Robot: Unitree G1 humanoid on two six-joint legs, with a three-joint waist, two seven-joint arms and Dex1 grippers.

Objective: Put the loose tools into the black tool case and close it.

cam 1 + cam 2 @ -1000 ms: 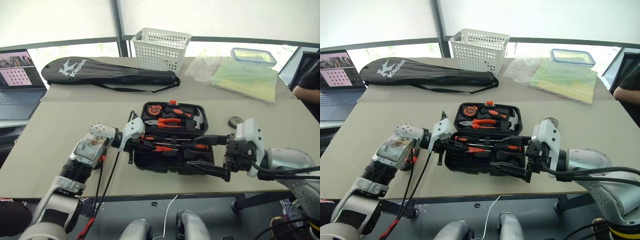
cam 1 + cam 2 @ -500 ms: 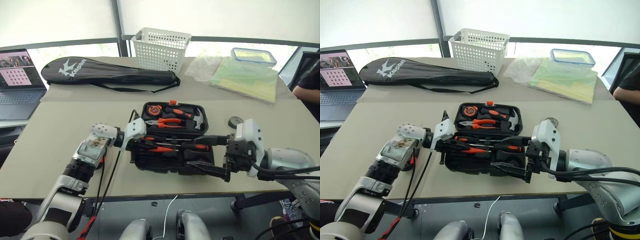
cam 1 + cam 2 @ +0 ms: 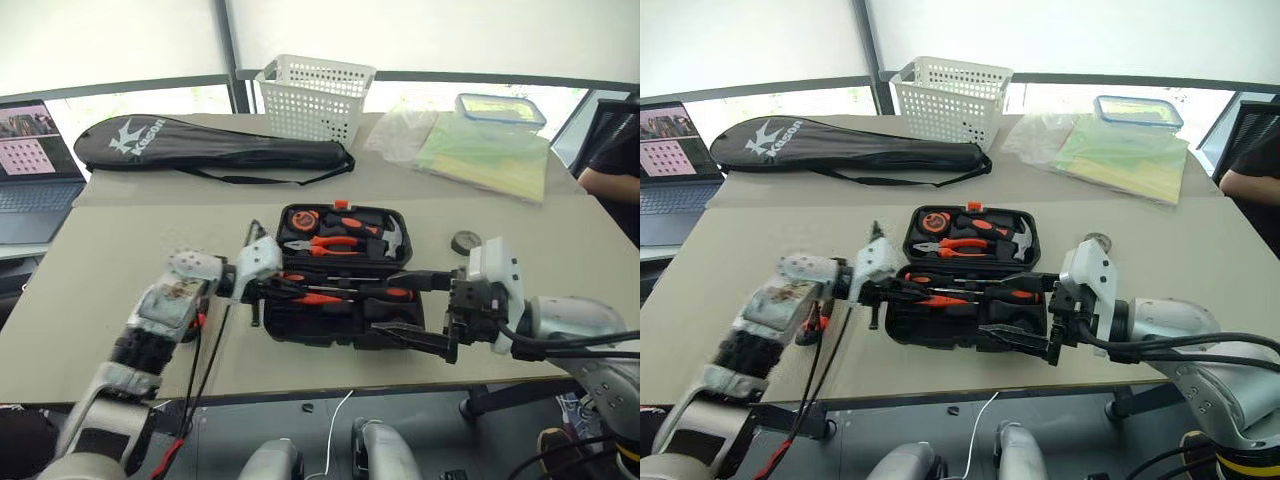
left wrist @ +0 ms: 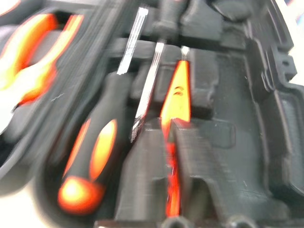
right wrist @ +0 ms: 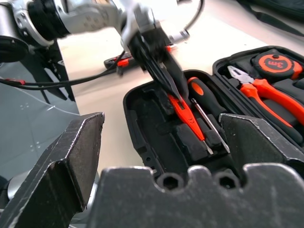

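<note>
The black tool case (image 3: 300, 325) lies open in the middle of the table. In its front half lie a slim orange tester screwdriver (image 4: 175, 95) and two orange-and-black screwdrivers (image 3: 398, 293) (image 4: 95, 152). My left gripper (image 3: 902, 291) reaches into that half from the left, over the tester's handle end. My right gripper (image 3: 388, 306) hovers over the case's right front part, open wide with nothing between its fingers. A small black tape roll (image 3: 466, 241) lies on the table just right of the case.
Pliers (image 3: 325, 243), a hammer and a tape measure sit in the lid half. Behind are a white basket (image 3: 315, 95), a black racket bag (image 3: 215, 145), a laptop (image 3: 35, 165) and plastic bags (image 3: 485, 150). A person's arm (image 3: 612, 180) shows at the right edge.
My left gripper has drawn back a little to the left and slightly up, over the case's left end. The right arm has kept still. The camera has shifted slightly.
</note>
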